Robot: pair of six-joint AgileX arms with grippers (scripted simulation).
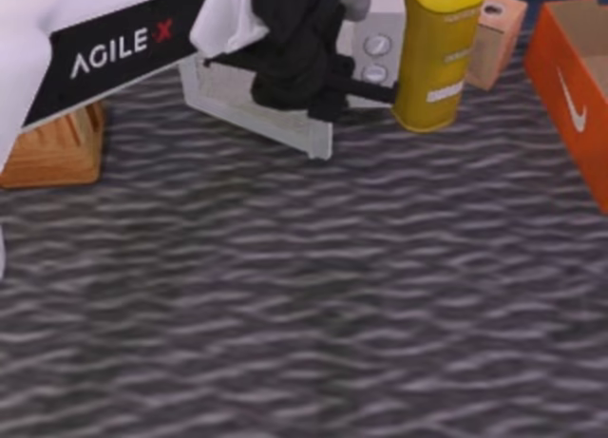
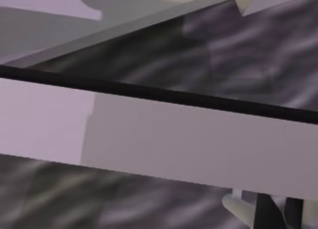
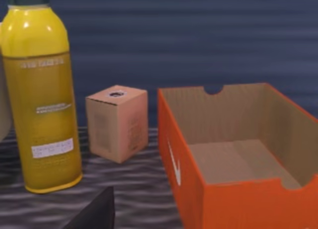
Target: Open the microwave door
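The microwave (image 1: 380,25) stands at the back of the table, its two round knobs (image 1: 377,47) showing beside a yellow bottle. The microwave door (image 1: 256,110) is swung partly out toward the table's front, hinged at its left end. My left gripper (image 1: 318,91), black, hangs over the door's free end. In the left wrist view the door's pale edge (image 2: 198,139) crosses the picture. The pale bar handle (image 2: 238,206) sits against my left gripper (image 2: 280,214), which is shut on the door there. A dark part of my right gripper (image 3: 97,214) shows only in its wrist view, away from the microwave.
A tall yellow bottle (image 1: 432,58) stands right of the knobs. Behind it is a small cardboard box (image 1: 496,34), and an open orange shoe box (image 1: 575,86) lies at the right edge. A wooden box (image 1: 57,148) sits at the left under my left arm.
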